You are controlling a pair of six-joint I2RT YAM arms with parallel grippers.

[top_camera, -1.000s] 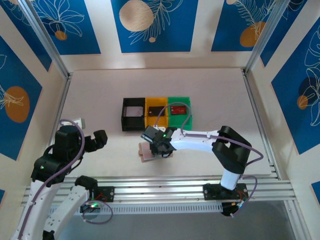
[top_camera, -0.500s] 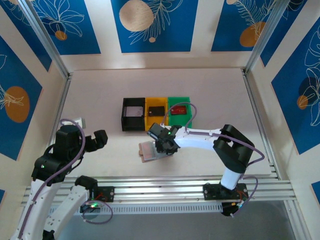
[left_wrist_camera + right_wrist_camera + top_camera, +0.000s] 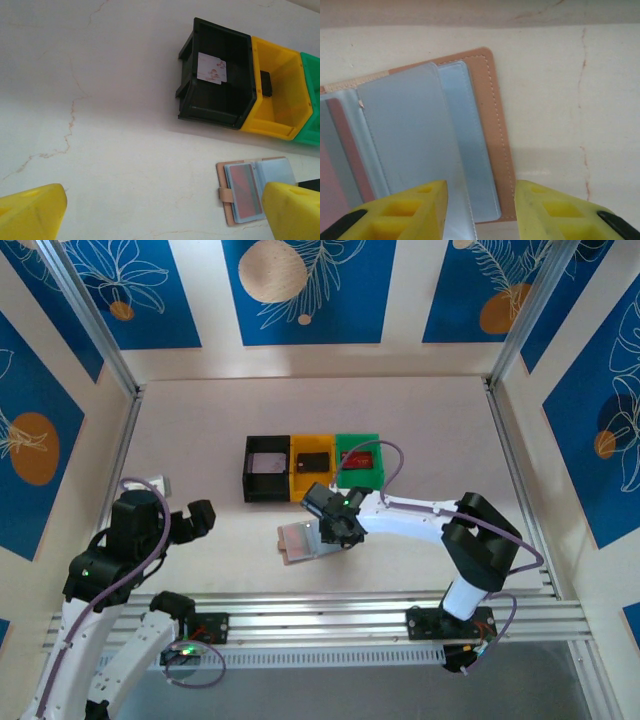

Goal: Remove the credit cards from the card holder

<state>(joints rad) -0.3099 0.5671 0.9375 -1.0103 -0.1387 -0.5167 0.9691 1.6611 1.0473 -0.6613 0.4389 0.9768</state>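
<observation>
Pale tabletop (image 3: 430,430), boxed in by blue leaf-print wall panels. Three bins stand touching in a row at its middle: black bin (image 3: 266,468), yellow bin (image 3: 312,462), green bin (image 3: 359,462). Change against one second ago: the right claw (image 3: 326,537) has drawn off the card holder (image 3: 298,540) toward the right edge of the tabletop, and the arm's elbow has swung the same way. Then the claw sat over the holder and hid most of it; now the holder is mostly uncovered, spread open and flat, pale pocket panels up. The holder has barely shifted. It lies between the bins and the near edge of the tabletop, slightly left of centre. The right claw is at the holder's right side, tips over the right-hand leaf. In the right wrist view the yellow fingers (image 3: 405,212) stand parted, with the pale panel and tan border beneath and between them and nothing pinched: released. Whether the tips touch the leaf I cannot tell. A reddish card (image 3: 245,192) sits in the pocket next to the snap tab (image 3: 226,194). A pale card (image 3: 212,68) lies in the black bin, a dark card (image 3: 266,83) in the yellow bin, a red card (image 3: 358,459) in the green bin. The left claw (image 3: 197,517) is unchanged, toward the near left corner, well apart from the holder, jaws wide and empty.
</observation>
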